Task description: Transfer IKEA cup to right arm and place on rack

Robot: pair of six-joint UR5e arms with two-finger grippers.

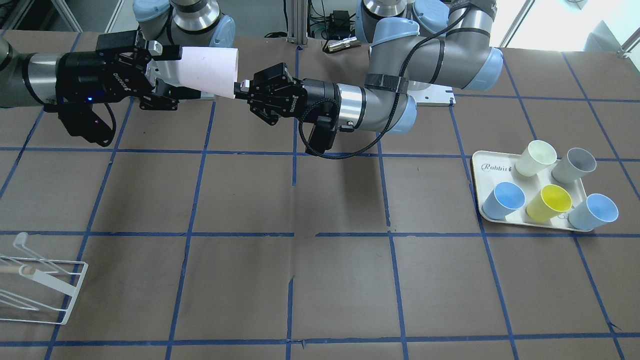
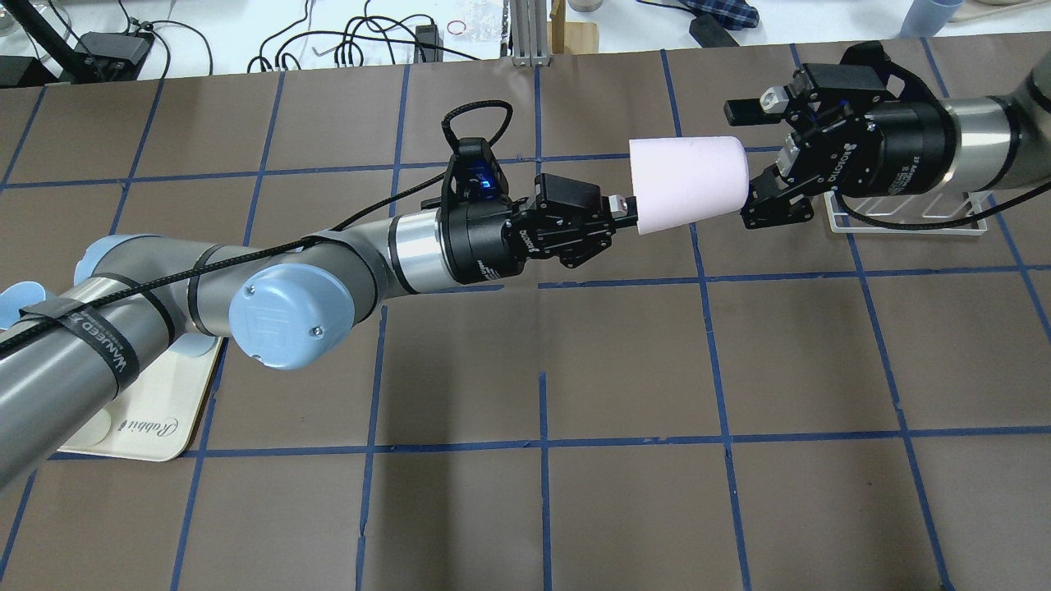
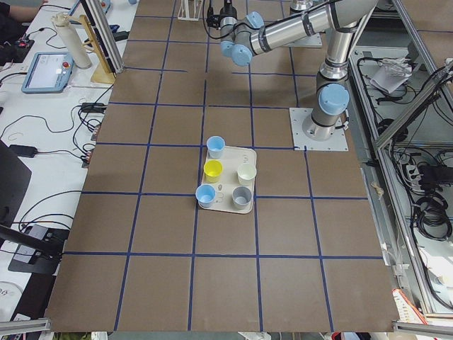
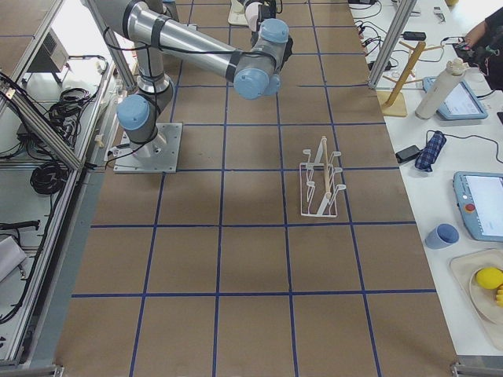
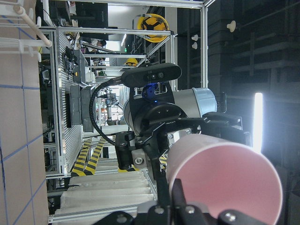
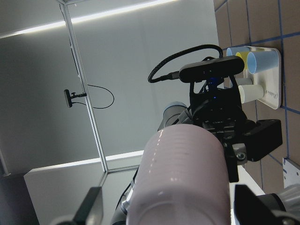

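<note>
Your left claw (image 2: 622,205) was clenched on the rim of the pale pink, handleless tapered plastic cup (image 2: 690,182). It pinched the wall at the wide mouth and held the cup on its side in the air above the brown paper-covered bench (image 1: 320,280). That thin pinch was the only thing carrying the cup.

The cup's narrow base pointed at your right claw (image 2: 739,160). That claw stood released, its two fingers spread wide on either side of the base end. In the right wrist view a clear gap showed on both sides, so it was not touching the cup.

You faced three likely risks at this hand-over:
- **Early release.** If the left claw let go before the right one had closed firmly, the cup would drop to the bench.
- **Slipping.** The fingers would close on a smooth taper near its narrow end, so the squeeze could push the cup forward out of the grasp.
- **Off-centre closing.** One finger arriving first could lever the cup against the rim pinch and twist it loose.

Drawing the arms apart while both claws gripped would likely bend the soft wall.

The white wire-frame drying rack (image 4: 322,182) stood on the bench well apart from the cup, on the right arm's side. A weak grasp would have to survive that carry.
</note>
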